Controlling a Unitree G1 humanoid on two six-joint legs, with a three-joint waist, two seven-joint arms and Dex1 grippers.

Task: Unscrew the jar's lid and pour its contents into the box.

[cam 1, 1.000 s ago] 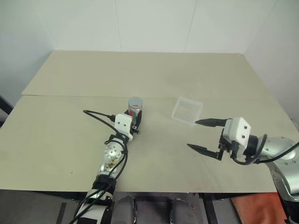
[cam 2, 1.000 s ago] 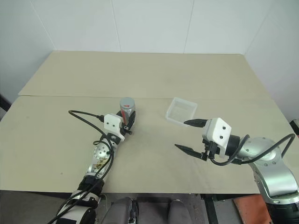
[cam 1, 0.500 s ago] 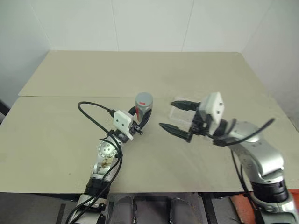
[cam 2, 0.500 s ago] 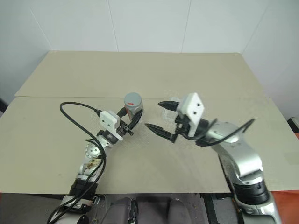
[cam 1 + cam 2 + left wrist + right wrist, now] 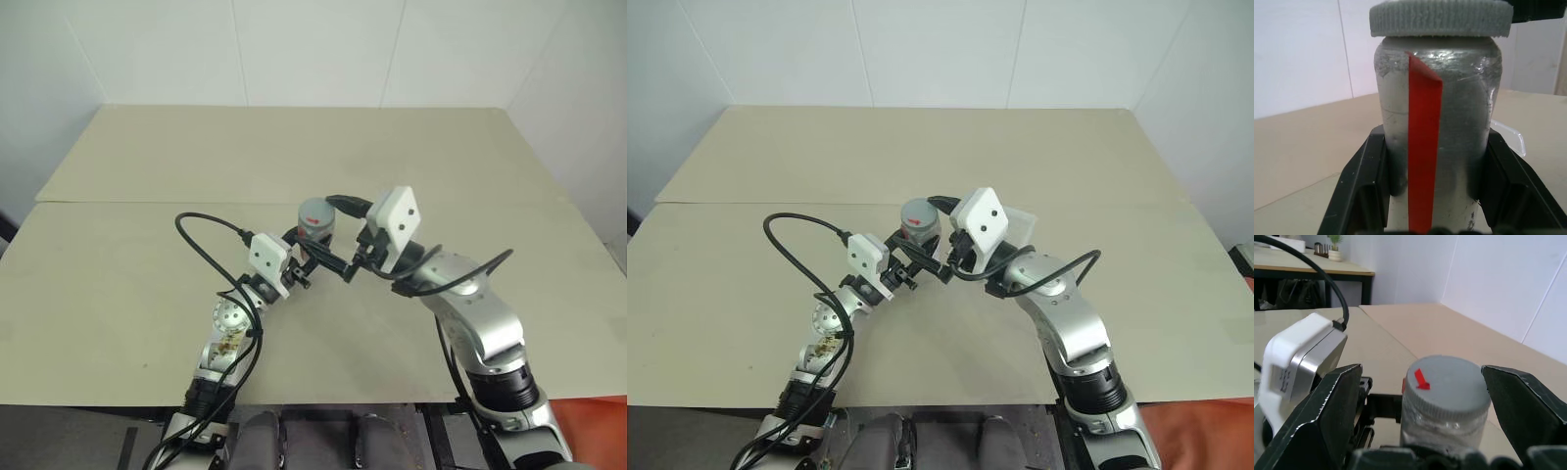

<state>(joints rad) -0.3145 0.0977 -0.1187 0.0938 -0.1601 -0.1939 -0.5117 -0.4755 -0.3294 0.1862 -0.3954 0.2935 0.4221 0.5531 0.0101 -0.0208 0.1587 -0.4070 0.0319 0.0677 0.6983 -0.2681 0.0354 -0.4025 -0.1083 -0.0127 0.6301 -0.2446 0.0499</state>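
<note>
Grey-lidded, the jar (image 5: 315, 225) is clamped by the left gripper (image 5: 306, 262) while the lid (image 5: 1445, 381) is straddled by the spread right gripper (image 5: 1420, 396); closing, then twisting, is called for.

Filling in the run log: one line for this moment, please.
left gripper: shut on jar | right gripper: open, straddling lid | lid: on | box: behind right arm

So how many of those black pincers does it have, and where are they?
2. The left pincer is clamped round the jar; the right pincer stands open on either side of its lid.
</note>
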